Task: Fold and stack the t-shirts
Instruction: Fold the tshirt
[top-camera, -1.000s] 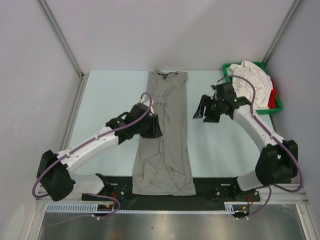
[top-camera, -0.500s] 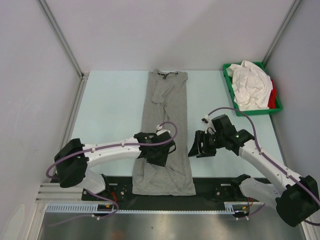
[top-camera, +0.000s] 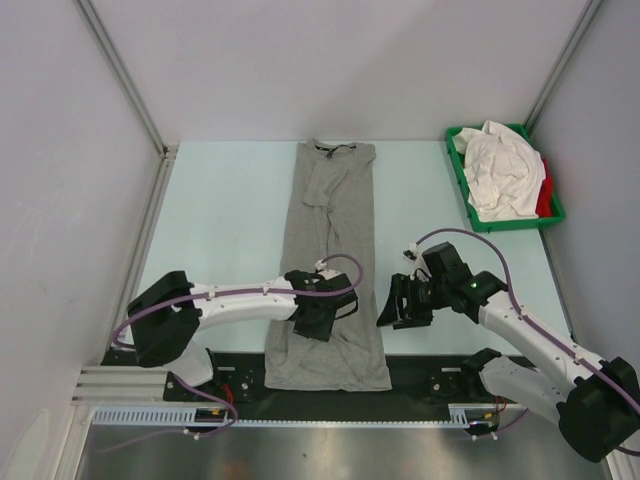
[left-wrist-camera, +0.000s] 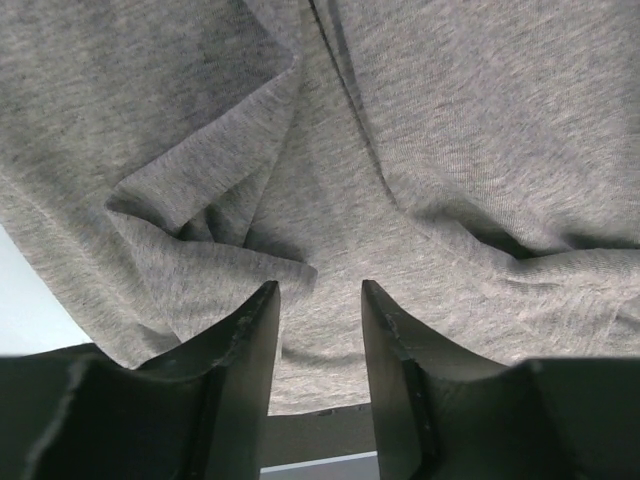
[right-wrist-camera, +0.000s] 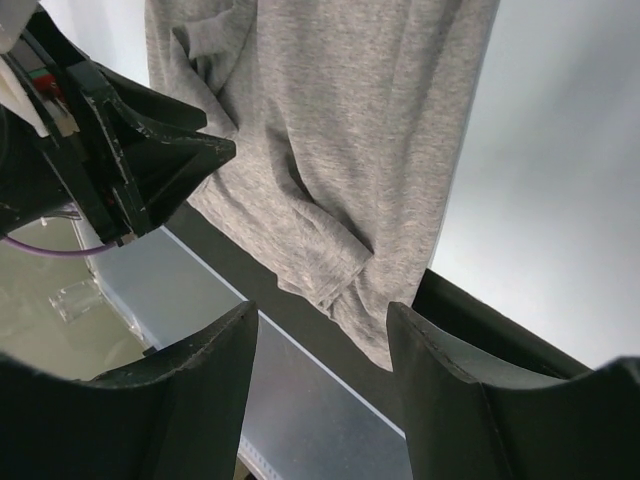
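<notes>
two hands, both empty: the left hand (left-wrist-camera: 320, 300) hovers narrowly parted over the grey t-shirt (top-camera: 332, 225); the right hand (top-camera: 397, 305) gapes wide beside it.

Open tabletop (top-camera: 220, 210) either side of the grey t-shirt (top-camera: 335, 215); green tray (top-camera: 520, 223) at the far-right corner.
</notes>
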